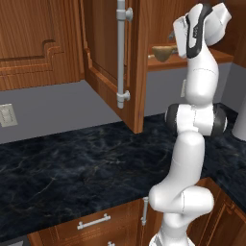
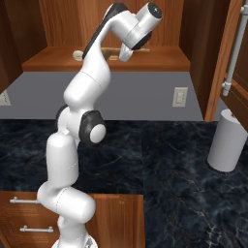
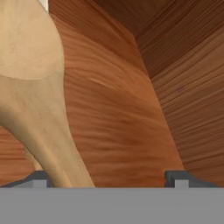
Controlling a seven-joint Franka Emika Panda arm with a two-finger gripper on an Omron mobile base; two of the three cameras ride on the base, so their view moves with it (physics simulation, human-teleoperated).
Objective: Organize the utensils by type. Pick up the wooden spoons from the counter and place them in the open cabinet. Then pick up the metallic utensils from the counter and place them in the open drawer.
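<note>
I've got the gripper (image 3: 109,177) spread wide up inside the open cabinet (image 2: 160,60), its fingers apart so the wooden spoon (image 3: 39,96) lies loose on the cabinet shelf.

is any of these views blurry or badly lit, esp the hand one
Hand view: the wooden spoon looms soft and oversized, its edges blurred by closeness. Left base view: the spoon's bowl on the cabinet shelf is dim, in shade. Right base view: even light, the paper roll crisp with a faint shadow.
</note>
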